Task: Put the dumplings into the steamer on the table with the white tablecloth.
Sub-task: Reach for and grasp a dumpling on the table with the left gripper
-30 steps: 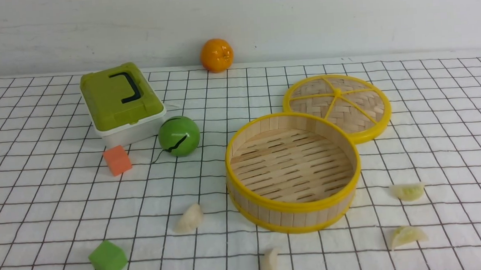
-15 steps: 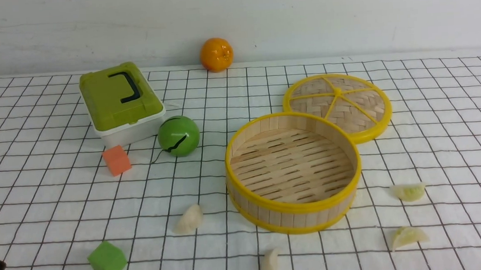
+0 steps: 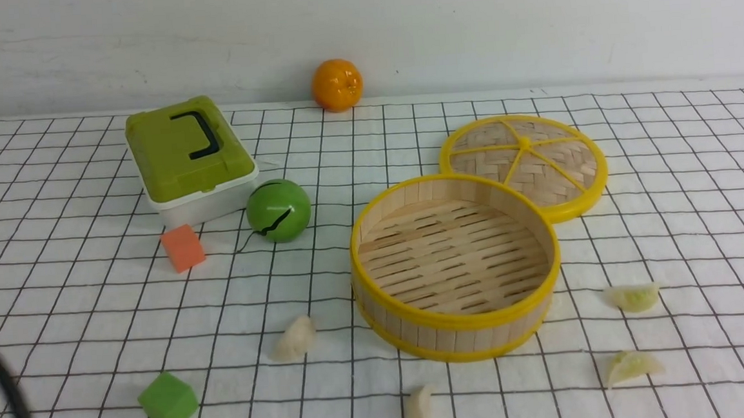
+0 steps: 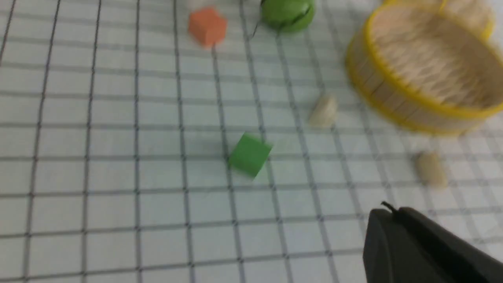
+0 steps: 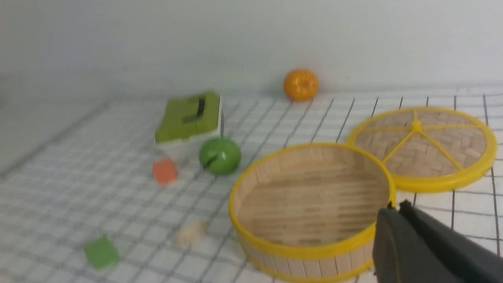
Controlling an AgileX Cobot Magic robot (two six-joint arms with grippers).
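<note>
The bamboo steamer (image 3: pixel 460 323) stands empty on the white grid tablecloth (image 3: pixel 93 303). Two creamy white dumplings lie in front of it, one to the left (image 3: pixel 294 338) and one at the near edge (image 3: pixel 418 410). Two green-tinted dumplings (image 3: pixel 632 296) (image 3: pixel 632 366) lie to its right. My left gripper (image 4: pixel 387 210) is shut and empty above the cloth, near-left of the steamer (image 4: pixel 393 102), with both white dumplings (image 4: pixel 324 112) (image 4: pixel 432 169) ahead of it. My right gripper (image 5: pixel 397 207) is shut and empty, well off to the near right of the steamer (image 5: pixel 298 251).
The flat woven lid (image 3: pixel 524 164) lies behind the steamer. A green-lidded box (image 3: pixel 188 155), green ball (image 3: pixel 278 209), orange cube (image 3: pixel 182 248) and green cube (image 3: pixel 167 400) sit on the left. An orange (image 3: pixel 336 84) stands by the back wall. A black cable (image 3: pixel 5 386) arcs at the left edge.
Both arms have come into the front view. The dark part at the bottom-left corner gave way to a cable arc, and the right arm's dark tip rose up the right edge.
</note>
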